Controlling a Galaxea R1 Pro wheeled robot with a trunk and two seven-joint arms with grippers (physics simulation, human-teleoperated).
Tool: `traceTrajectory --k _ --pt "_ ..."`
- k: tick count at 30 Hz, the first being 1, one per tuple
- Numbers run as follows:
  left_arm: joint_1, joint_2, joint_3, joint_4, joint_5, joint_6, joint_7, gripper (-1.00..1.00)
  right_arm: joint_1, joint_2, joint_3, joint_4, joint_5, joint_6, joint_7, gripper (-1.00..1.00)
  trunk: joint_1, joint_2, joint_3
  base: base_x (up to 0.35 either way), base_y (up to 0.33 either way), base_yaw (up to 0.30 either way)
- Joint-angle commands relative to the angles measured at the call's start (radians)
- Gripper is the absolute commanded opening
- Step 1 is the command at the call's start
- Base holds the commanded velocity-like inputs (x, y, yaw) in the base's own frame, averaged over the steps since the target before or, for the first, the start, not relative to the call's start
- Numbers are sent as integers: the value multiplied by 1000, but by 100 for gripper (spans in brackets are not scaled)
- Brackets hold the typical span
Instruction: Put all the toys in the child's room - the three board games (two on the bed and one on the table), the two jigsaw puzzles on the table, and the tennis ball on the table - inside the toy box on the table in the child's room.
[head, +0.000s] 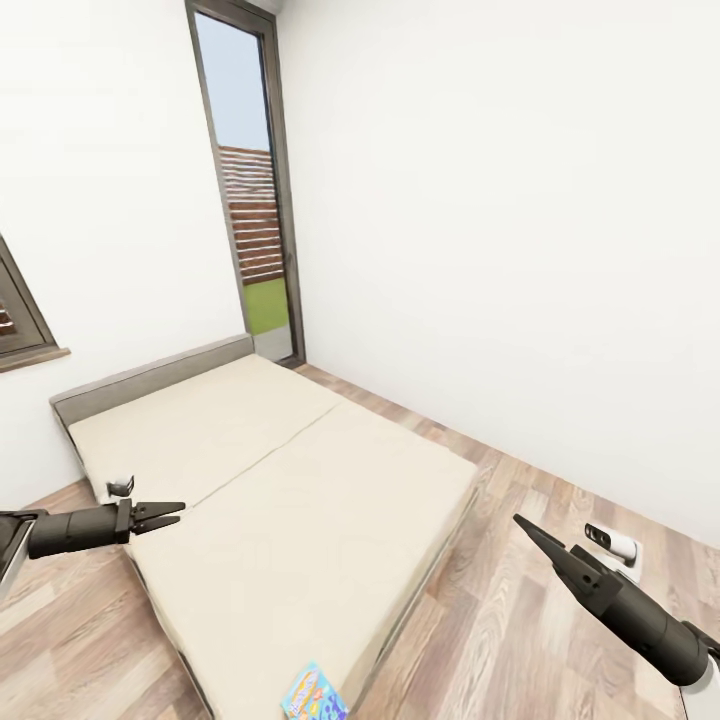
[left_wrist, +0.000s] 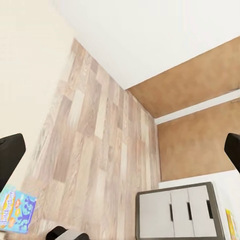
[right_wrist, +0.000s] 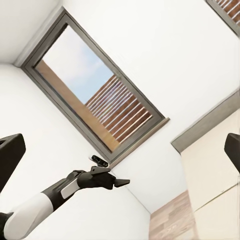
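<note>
The bed (head: 300, 480) has a beige mattress in a grey frame and reaches from the far wall toward me. One blue board game (head: 315, 695) lies flat on its near corner; it also shows as a blue box (left_wrist: 15, 207) in the left wrist view. My left gripper (head: 170, 514) hovers open over the bed's left edge, holding nothing. Over the wooden floor right of the bed, my right gripper (head: 522, 524) is open and empty too. The table's white drawers (left_wrist: 177, 215) appear in the left wrist view. The toy box, puzzles and tennis ball are out of view.
A tall narrow glass door (head: 255, 200) stands in the far corner behind the bed. A window frame (head: 20, 320) is on the left wall. Wooden floor (head: 540, 480) runs between the bed and the white right-hand wall.
</note>
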Motion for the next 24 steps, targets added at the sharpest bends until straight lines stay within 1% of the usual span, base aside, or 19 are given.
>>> traceTrajectory --k 1,18,24 --pt "-1 0 2 -1 -8 10 -7 100 -1 0 0 0 -3 9 2 100 1 -2 -2 0 -289 0" --pt "-1 0 2 -1 -8 10 -7 100 -1 0 -1 0 -3 9 2 100 1 -2 -2 0 -295 0" --pt "-1 -1 3 -1 -6 10 -7 100 -1 0 -1 0 -3 9 2 100 1 -2 -2 0 -157 0"
